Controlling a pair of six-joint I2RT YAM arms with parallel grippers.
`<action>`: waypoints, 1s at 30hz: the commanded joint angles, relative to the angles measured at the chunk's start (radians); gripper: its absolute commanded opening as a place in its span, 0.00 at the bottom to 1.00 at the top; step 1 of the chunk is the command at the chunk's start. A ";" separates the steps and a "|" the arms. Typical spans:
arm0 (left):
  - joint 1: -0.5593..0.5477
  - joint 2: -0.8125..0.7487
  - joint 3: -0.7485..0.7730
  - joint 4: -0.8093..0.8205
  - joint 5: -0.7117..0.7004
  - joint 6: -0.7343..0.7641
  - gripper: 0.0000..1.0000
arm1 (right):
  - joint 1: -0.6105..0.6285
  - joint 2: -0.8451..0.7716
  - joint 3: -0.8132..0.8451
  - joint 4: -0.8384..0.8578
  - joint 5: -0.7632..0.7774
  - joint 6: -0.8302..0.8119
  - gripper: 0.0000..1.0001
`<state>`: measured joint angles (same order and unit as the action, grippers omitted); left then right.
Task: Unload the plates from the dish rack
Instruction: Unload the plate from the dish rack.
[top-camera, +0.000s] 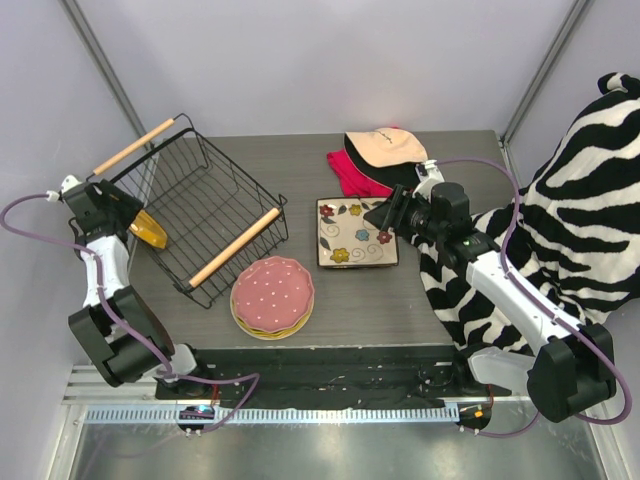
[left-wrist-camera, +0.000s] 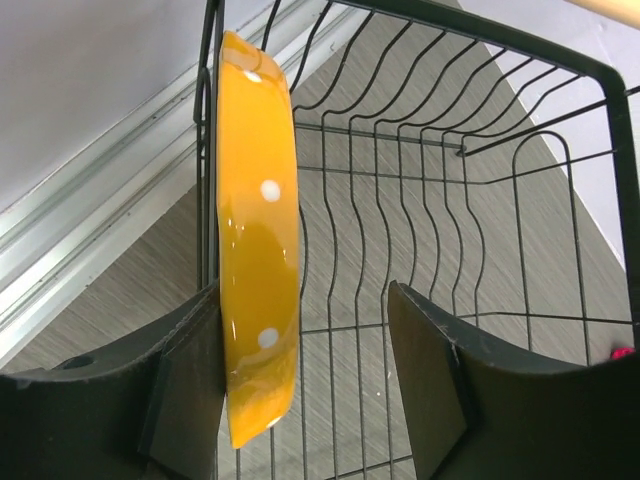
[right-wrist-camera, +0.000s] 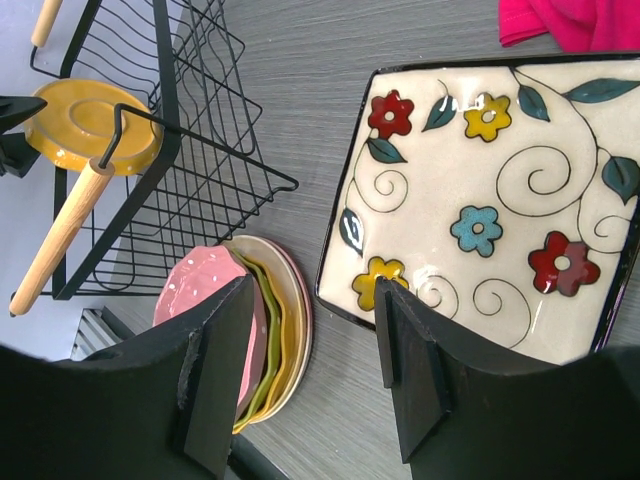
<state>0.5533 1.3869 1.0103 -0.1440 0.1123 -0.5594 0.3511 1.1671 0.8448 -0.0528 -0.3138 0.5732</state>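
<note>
You're working on a grey wood-grain table (top-camera: 400, 305), boxed in by pale walls (top-camera: 330, 60) with metal corner posts (top-camera: 100, 55); zebra-print cloth (top-camera: 590, 200) drapes at right.

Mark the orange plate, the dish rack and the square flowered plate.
orange plate (left-wrist-camera: 255, 260), left wrist view, on its glazed side between two white dots.
dish rack (top-camera: 234, 248), top external view, middle of its near wooden handle.
square flowered plate (right-wrist-camera: 478, 231), right wrist view, on its blue flower.
</note>
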 joint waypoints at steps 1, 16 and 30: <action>0.008 -0.003 0.028 0.101 0.038 -0.017 0.65 | -0.003 -0.015 0.002 0.077 -0.010 -0.012 0.59; 0.008 0.090 0.059 0.078 0.010 0.004 0.42 | -0.001 0.000 0.004 0.088 -0.022 -0.007 0.59; -0.019 0.000 0.057 0.104 0.075 0.015 0.00 | -0.003 0.014 0.017 0.082 -0.042 -0.003 0.58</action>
<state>0.5503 1.4761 1.0290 -0.1013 0.1555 -0.5419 0.3511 1.1847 0.8410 -0.0151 -0.3412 0.5739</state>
